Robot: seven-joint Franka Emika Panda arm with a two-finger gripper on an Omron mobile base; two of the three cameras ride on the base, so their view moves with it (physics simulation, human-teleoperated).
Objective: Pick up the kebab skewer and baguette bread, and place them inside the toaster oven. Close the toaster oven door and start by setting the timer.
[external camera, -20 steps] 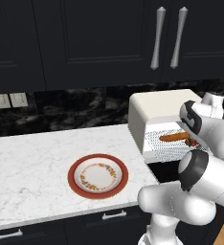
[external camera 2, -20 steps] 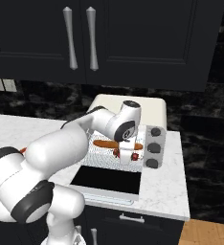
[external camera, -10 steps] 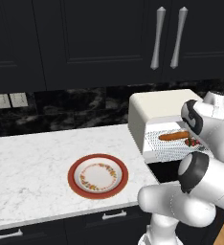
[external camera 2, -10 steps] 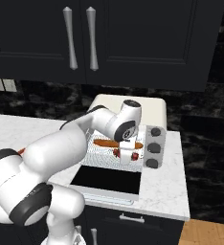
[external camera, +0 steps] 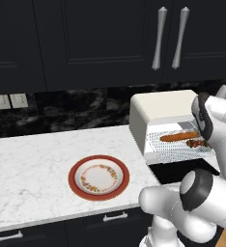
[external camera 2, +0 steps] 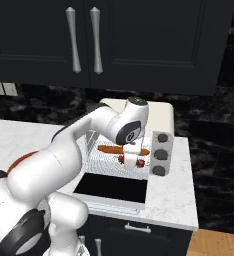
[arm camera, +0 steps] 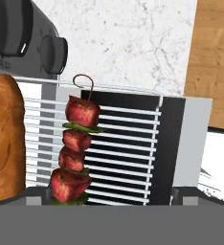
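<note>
The white marble counter (external camera: 33, 164) was the biggest thing, with black cupboards above it and a dark wall behind. The cream toaster oven (external camera: 165, 116) stood on the counter, at about 3 o'clock in the left base view. The toaster oven door (external camera 2: 111, 190) hung open and lay flat, with its dark glass facing up. The oven's wire rack (arm camera: 123, 143) was slid out over the door. Grey knobs (external camera 2: 161, 153) ran down the right side of the oven's front.

A red-rimmed plate (external camera: 99, 177) sat on the counter near the front edge, well apart from the oven, toward 9 o'clock from it in the left base view. It had nothing on it.

The baguette bread (external camera: 179, 137) lay flat on the wire rack inside the oven. The kebab skewer (arm camera: 76, 151) lay on the same rack, just beside the bread and nearer the front. In the hand view, the skewer's small wire loop pointed to 12 o'clock, and the bread showed at 9 o'clock.

The hand (external camera 2: 132, 159) was right above the skewer at the oven's mouth. Its fingers stood apart and held nothing.
</note>
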